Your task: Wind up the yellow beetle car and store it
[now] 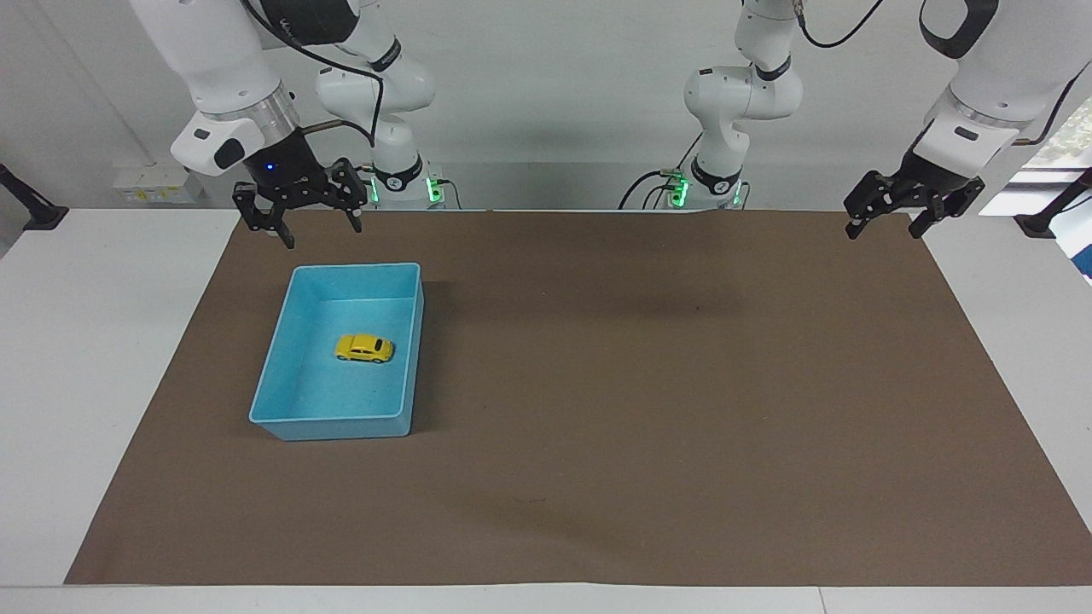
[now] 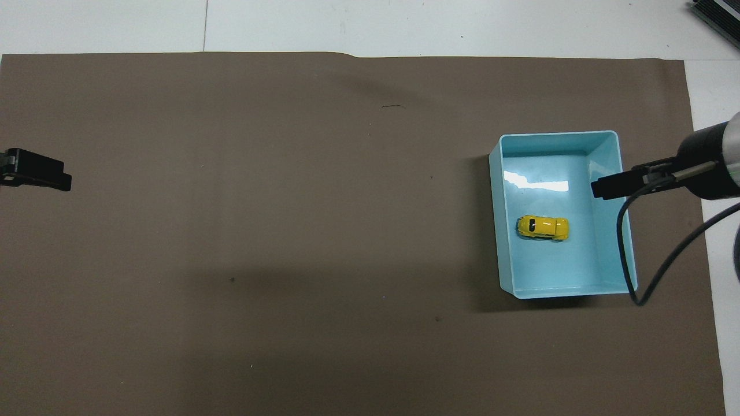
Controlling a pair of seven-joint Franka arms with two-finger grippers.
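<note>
Toward the right arm's end of the table, the yellow beetle car (image 1: 364, 348) is sitting on its wheels on the floor of the light blue tray (image 1: 278, 375), roughly in the middle and touching none of the walls. From across the table I am seeing both grippers whole, which the overhead camera is not giving me: up there the right gripper (image 2: 613, 186) is showing only as a dark tip poking in over the tray's rim, and the left gripper (image 2: 36, 171) as a black stub at the edge of the brown mat (image 2: 289, 231). The facing view is making plain that the right gripper (image 1: 297, 223) is hanging up in the air over the mat at the robots' end of the tray, pointing down, its fingers spread wide and holding nothing. The left gripper (image 1: 887, 215) is waiting in the air over the corner of the mat at the left arm's end, tilted downward, its fingers likewise spread apart and empty. A black cable (image 2: 653, 254) is looping down from the right wrist in the overhead view.
</note>
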